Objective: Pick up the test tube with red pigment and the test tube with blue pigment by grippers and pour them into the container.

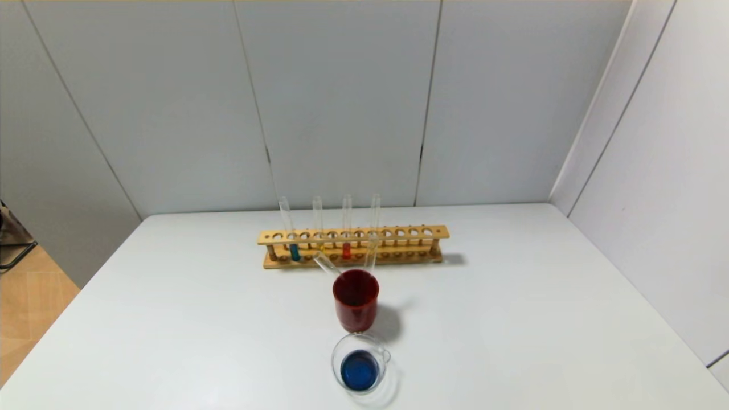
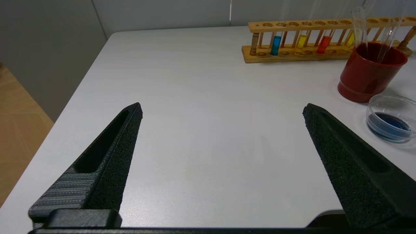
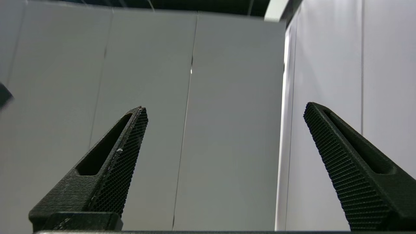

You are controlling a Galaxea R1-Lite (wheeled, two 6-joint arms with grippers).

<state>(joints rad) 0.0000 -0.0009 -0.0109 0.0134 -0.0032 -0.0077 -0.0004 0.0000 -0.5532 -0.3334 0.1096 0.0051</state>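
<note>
The test tube with blue pigment [image 1: 293, 250] [image 2: 276, 45] stands upright near the left end of a wooden rack [image 1: 438, 232] [image 2: 260, 58]. The test tube with red pigment [image 1: 346, 249] [image 2: 323, 44] stands upright further right in the same rack. The container [image 1: 360, 369] [image 2: 391, 122], a low clear cup holding blue liquid, sits at the table's front. My left gripper [image 2: 222, 109] hovers open over bare table, to the left of the rack, with nothing between its fingers. My right gripper [image 3: 224, 109] is open and empty, facing the wall panels. Neither arm shows in the head view.
A dark red cup [image 1: 356, 300] [image 2: 370, 73] with two empty glass tubes leaning in it stands between the rack and the container. Two yellow-liquid tubes [image 2: 301, 41] also stand in the rack. The white table [image 1: 171, 319] has wall panels behind and to the right.
</note>
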